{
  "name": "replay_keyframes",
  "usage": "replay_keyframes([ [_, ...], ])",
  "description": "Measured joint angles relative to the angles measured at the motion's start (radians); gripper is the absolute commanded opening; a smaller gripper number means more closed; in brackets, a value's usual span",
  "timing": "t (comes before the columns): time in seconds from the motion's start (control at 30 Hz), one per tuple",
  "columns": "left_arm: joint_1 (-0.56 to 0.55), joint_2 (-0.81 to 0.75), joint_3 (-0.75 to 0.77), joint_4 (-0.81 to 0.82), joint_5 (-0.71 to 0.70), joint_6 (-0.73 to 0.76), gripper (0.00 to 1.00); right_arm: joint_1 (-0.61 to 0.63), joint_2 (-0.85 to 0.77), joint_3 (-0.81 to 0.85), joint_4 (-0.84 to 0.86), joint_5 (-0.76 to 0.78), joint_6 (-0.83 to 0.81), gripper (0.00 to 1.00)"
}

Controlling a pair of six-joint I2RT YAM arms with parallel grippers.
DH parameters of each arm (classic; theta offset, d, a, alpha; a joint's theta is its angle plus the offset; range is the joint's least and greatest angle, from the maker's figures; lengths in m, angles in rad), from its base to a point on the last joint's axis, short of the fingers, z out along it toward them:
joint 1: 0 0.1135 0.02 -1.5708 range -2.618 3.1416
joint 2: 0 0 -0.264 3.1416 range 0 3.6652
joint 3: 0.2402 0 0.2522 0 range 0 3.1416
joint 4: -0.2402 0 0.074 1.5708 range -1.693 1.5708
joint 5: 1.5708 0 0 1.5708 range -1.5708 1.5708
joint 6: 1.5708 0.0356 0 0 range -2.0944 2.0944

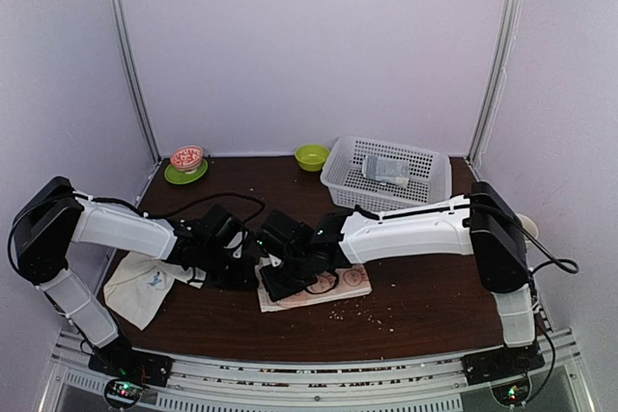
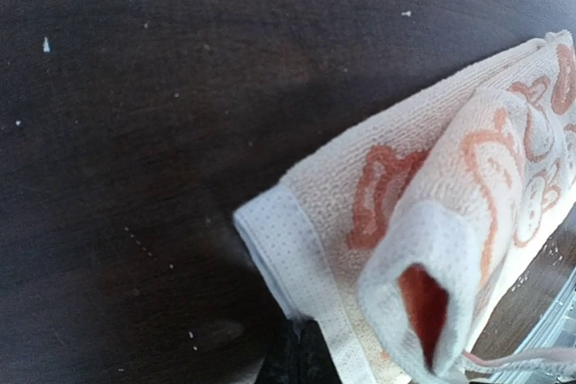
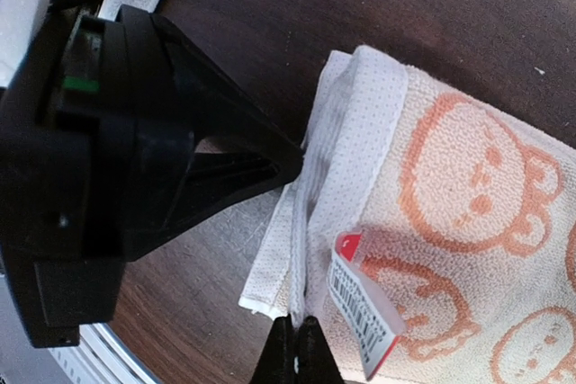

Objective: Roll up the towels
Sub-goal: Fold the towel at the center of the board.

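A dark brown wooden table [image 1: 425, 287] is filling the bottom of a booth with pale lilac walls [image 1: 319, 45] and thin metal posts [image 1: 130, 55] in the corners. Small pale crumbs [image 1: 362, 314] are lying scattered on the wood near the front. At the back, a green bowl [image 1: 311, 156] is standing near a white basket [image 1: 340, 180], and a grey-blue rolled towel [image 1: 386, 171] is lying inside it. Further left, a green plate [image 1: 172, 177] is carrying a red and white bowl [image 1: 186, 155].

The cartoon towel [image 1: 333, 287] is lying at the middle front of the table, under the two arms. It is cream with orange-pink bear faces and a white dotted hem. It is lying folded over itself, and one end is curling into a loose tube with orange showing inside. A red and white label [image 3: 364, 312] with a barcode is sticking out of its edge. The plain towel [image 1: 140, 287] is lying spread and a little crumpled at the front left, under the left arm, with a small blue mark on it.

The right gripper [image 3: 295, 348] is pinching closed on the hem of the cartoon towel. The left gripper [image 3: 292, 166] is closed too, and its tip is touching the same hem; I cannot tell whether cloth is sitting between its fingers.
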Motion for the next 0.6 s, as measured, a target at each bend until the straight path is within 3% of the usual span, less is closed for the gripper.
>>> replay_keyframes([
  [0.03, 0.000, 0.000, 0.000, 0.000, 0.000, 0.000, 0.00, 0.000, 0.003, 0.003, 0.001, -0.006, 0.000, 0.05],
  [0.13, 0.000, 0.000, 0.000, -0.002, 0.000, 0.000, 0.00, 0.000, 0.004, 0.007, 0.005, -0.027, 0.001, 0.32],
  [0.23, 0.000, -0.002, -0.001, -0.007, -0.002, 0.000, 0.00, -0.003, 0.004, 0.006, 0.018, -0.054, 0.002, 0.47],
  [0.37, 0.000, -0.016, -0.003, -0.022, -0.006, 0.000, 0.04, -0.015, -0.004, -0.017, 0.077, -0.095, 0.022, 0.57],
  [0.6, 0.000, -0.119, -0.020, -0.103, -0.032, -0.003, 0.44, -0.057, -0.173, -0.185, 0.127, -0.124, 0.027, 0.60],
])
